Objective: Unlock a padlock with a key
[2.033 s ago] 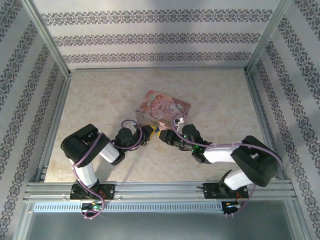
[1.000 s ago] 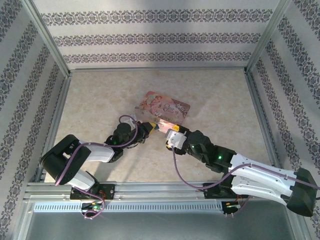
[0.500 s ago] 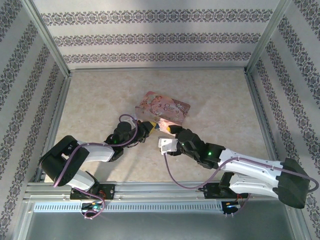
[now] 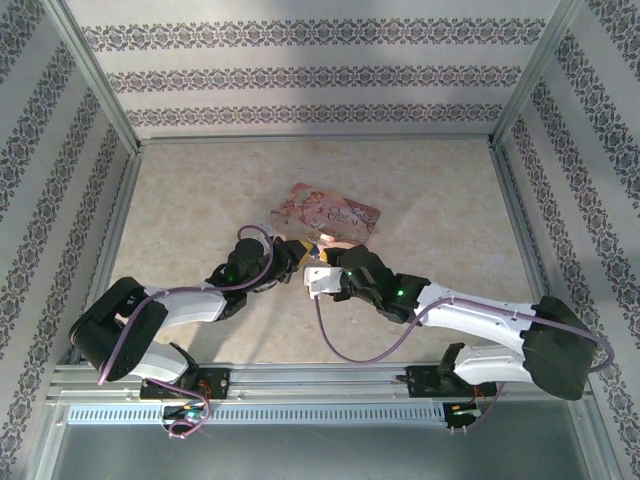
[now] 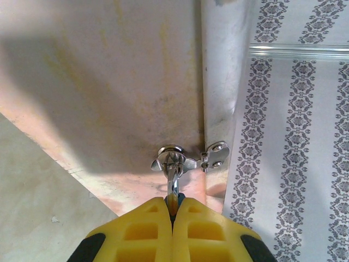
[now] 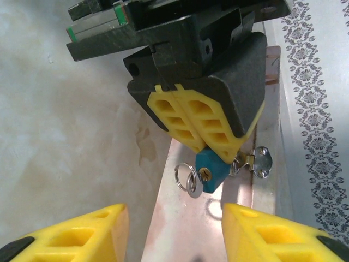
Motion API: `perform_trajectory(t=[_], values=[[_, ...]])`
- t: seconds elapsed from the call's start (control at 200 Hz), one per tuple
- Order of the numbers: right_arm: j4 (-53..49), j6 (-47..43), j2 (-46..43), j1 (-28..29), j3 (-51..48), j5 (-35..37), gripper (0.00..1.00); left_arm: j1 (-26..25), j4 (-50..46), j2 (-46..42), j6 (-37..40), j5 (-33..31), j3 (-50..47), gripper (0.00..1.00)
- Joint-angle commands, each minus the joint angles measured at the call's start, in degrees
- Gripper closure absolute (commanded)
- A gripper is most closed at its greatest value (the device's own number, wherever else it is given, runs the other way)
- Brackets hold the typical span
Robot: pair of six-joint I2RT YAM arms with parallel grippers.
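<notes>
The padlock (image 6: 211, 166) has a small blue body with a brass keyhole. Its silvery shackle (image 5: 173, 184) runs through the hasp (image 5: 215, 155) on the pink box (image 4: 330, 212). My left gripper (image 5: 173, 203) is shut on the padlock body, and its yellow fingers (image 6: 191, 123) pinch it from above in the right wrist view. The key (image 6: 192, 185) is a small silvery piece on a split ring, sticking out at the keyhole. My right gripper (image 6: 174, 229) stands open just short of the key, one finger on each side, touching nothing. Both grippers meet at the box's near edge (image 4: 315, 260).
The pink box lies flat mid-table, and its near edge carries the hasp (image 6: 260, 162). Patterned walls and metal frame posts (image 4: 100, 120) close in the table on three sides. A purple cable (image 4: 345, 345) loops from the right arm over the tabletop.
The right arm has swung left and brought its gripper close to the padlock, jaws somewhat wider. The left arm has moved a little higher, still holding the padlock.
</notes>
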Motion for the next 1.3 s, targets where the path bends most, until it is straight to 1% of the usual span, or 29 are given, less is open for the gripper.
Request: perform_trajectory(t=[0.0, 0.29, 0.535, 0.68, 1.119, 1.294], values=[[2.8, -0.63, 1.5, -0.54, 1.77, -1.11, 0.54, -1.04, 0.68, -2.17, -1.06, 0.53, 2.24, 1.0], [4.89, -0.49, 4.0, -1.19, 2.39, 0.76, 0.67, -1.04, -0.17, -2.63, -0.98, 0.26, 2.41, 1.0], [5.69, -0.26, 4.28, -1.21, 1.95, 1.1, 0.71, -1.04, -0.17, -2.59, -1.11, 0.29, 2.55, 1.0], [6.25, -0.32, 4.63, -1.3, 1.86, 1.64, 0.76, -1.04, 0.06, -2.46, -1.14, 0.25, 2.5, 1.0], [7.81, 0.09, 6.57, -1.3, 1.51, 2.76, 0.78, -0.99, 0.59, -2.37, -1.45, 0.1, 2.15, 1.0], [8.92, 0.57, 7.1, -1.3, 1.24, 3.73, 0.81, -1.04, 0.85, -2.28, -1.6, 0.24, 2.15, 1.0]])
